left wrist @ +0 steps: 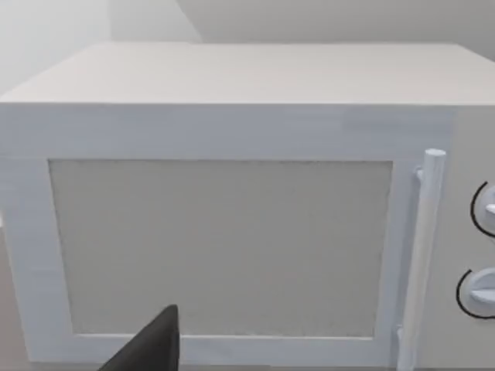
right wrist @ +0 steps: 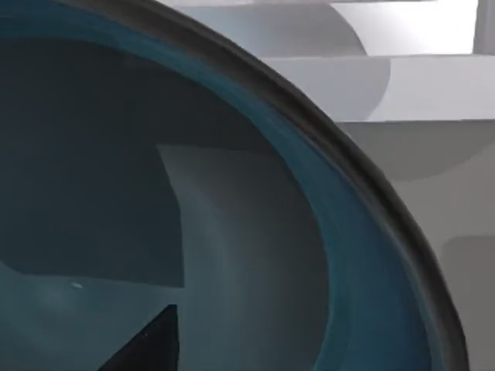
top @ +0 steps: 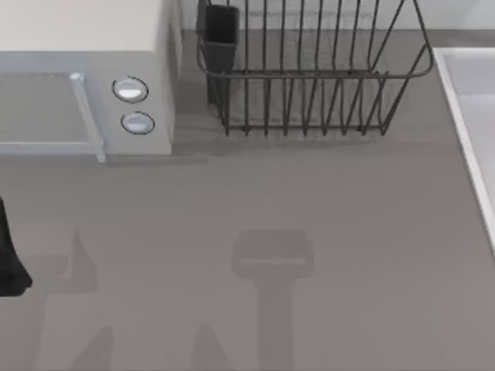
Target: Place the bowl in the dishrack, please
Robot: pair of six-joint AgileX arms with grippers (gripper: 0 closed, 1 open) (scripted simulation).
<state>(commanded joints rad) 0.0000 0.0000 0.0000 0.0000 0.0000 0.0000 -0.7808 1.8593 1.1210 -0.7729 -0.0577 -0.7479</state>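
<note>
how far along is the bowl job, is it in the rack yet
Not yet. The dishrack at the back of the table holds no bowl. In hand: the right wrist view looks closely into the teal bowl, so that arm is at it. The left arm waits at the table's left edge, facing the microwave. Left: carrying the bowl into the rack.

Grey table point(top: 309, 209); dishrack point(top: 309, 77); microwave point(top: 85, 77)

A rendered kitchen counter: white microwave point(top: 85, 93) beside wire dishrack point(top: 309, 77).
</note>
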